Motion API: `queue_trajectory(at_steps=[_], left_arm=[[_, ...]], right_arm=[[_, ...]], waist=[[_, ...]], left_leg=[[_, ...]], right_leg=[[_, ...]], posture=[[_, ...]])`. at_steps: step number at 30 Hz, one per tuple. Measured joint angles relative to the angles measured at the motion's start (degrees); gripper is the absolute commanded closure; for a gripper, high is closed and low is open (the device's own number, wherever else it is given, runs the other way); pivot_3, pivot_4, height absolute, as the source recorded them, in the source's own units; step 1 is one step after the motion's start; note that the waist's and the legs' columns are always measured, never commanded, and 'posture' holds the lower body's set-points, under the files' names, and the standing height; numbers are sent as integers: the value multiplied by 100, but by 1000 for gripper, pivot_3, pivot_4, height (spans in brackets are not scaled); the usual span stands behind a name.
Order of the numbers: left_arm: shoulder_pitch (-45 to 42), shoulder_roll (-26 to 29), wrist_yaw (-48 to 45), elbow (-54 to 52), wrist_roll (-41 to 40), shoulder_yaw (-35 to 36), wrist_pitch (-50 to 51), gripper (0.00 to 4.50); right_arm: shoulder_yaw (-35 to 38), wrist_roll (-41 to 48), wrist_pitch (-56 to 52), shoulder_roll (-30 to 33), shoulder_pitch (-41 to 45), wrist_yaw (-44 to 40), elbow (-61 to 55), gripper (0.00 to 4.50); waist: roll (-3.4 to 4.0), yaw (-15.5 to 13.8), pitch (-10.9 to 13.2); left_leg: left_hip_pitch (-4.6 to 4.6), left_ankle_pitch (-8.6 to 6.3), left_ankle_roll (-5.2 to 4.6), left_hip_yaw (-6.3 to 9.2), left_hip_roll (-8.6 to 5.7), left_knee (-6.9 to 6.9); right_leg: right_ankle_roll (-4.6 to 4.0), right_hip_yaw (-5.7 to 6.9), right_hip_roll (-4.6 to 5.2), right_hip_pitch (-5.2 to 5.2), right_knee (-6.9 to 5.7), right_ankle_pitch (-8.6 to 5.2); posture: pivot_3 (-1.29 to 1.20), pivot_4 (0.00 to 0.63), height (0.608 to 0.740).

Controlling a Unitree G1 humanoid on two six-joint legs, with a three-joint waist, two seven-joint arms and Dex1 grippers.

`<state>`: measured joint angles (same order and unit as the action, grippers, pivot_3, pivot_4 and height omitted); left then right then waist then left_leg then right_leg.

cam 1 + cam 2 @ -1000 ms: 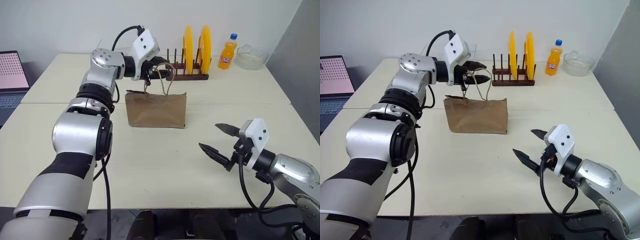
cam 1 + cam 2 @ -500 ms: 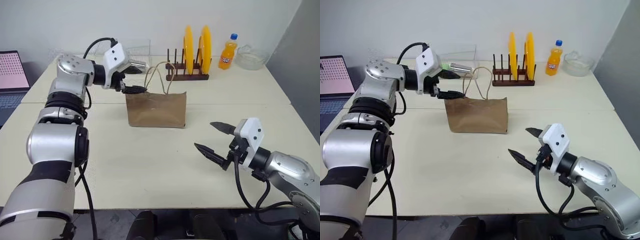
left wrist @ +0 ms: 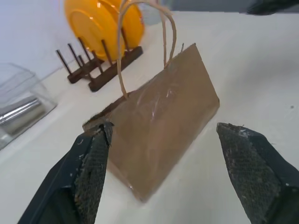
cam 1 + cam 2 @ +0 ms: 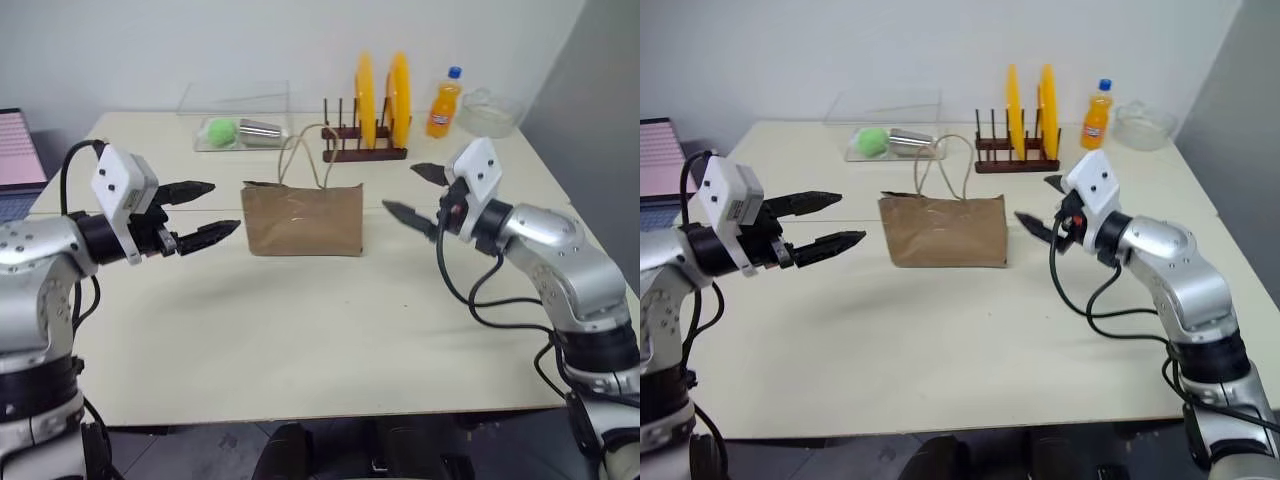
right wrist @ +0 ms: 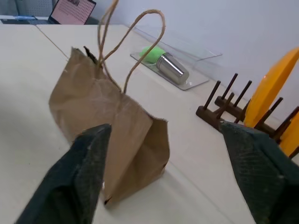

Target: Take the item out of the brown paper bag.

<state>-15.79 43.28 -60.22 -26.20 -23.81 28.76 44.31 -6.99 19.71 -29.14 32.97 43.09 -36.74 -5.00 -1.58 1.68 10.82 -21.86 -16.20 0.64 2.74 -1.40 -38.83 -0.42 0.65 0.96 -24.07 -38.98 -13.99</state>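
The pale surface point(image 4: 330, 330) carries everything. The brown paper bag point(image 4: 303, 219) stands upright toward the middle of it, nearer the far edge than the near one, its two cord handles point(image 4: 300, 160) looping up above the mouth. Behind it, along the far edge, sit a wooden plate rack point(image 4: 365, 152) with two yellow plates, an orange soda bottle point(image 4: 443, 103), a glass bowl point(image 4: 487, 112) at the far right corner, and a clear tray point(image 4: 235, 135) holding a green ball and a metal cup.

The left tool point(image 4: 203, 211) hovers off the bag's left side with its fingers spread, holding nothing. The right tool point(image 4: 415, 194) hovers just off the bag's right side, fingers also parted and empty.

The item cannot be seen; presumably it lies inside the bag.

The bag looks light, thin and creased, so it will likely slide or tip if pushed; one tool probably needs to steady an edge or a handle while the other reaches into the mouth. The item, being small, likely calls for a fingertip pinch.

Compared with a second ago, the left tool has let go of the handles and pulled back to the left, while the right tool has risen from the near right area up beside the bag.
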Motion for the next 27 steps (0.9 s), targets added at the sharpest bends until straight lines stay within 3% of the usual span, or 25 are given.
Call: queue_trajectory(at_steps=[5, 8, 14, 19, 23, 27], left_arm=[[1188, -588, 806, -1383, -742, 282, 747, 732], [1669, -985, 1323, -1905, -749, 294, 501, 732], [2040, -1323, 2021, -2297, -989, 84, 391, 732], [1888, -1296, 2447, -2363, -1294, -49, 402, 732], [1599, -1251, 2795, -2366, -1566, -174, 430, 732], [1640, -1087, 2972, -2367, -1724, -190, 426, 732]], right_arm=[[-355, -574, 810, -216, 1083, -599, 1610, 3555], [-481, -843, 1342, -479, 1724, -962, 2689, 4475], [-917, -1706, 2735, -993, 2938, -1553, 5119, 4475], [-1421, -2727, 3578, -1536, 3607, -1096, 6960, 4475], [-1504, -3205, 3886, -1819, 3821, -660, 7623, 4475], [-1463, -3276, 4065, -1861, 3853, -984, 7776, 4475]], waist=[[-3, -80, -2], [1, -65, -3], [1, -19, -4], [1, -14, -3], [1, -14, -3], [3, -12, -2]], left_leg=[[-2, 0, 0, 7, -3, -1], [5, 0, 1, -7, -4, 1], [8, 0, 1, -3, 0, 4], [5, 1, 3, -3, 0, 5], [2, 2, 6, -3, -1, 5], [3, 2, 6, -2, -1, 9]], right_leg=[[-2, 8, 4, 3, 2, 1], [-10, -4, 5, 3, 3, 6], [-21, 2, 1, 3, 1, 12], [-24, 0, 1, 0, 0, 12], [-25, 0, 2, -1, 2, 12], [-25, 1, 1, -2, 3, 12]], posture=[[0, 150, 740], [0, 150, 740], [0, 150, 740], [0, 150, 740], [0, 150, 740], [0, 150, 740]])
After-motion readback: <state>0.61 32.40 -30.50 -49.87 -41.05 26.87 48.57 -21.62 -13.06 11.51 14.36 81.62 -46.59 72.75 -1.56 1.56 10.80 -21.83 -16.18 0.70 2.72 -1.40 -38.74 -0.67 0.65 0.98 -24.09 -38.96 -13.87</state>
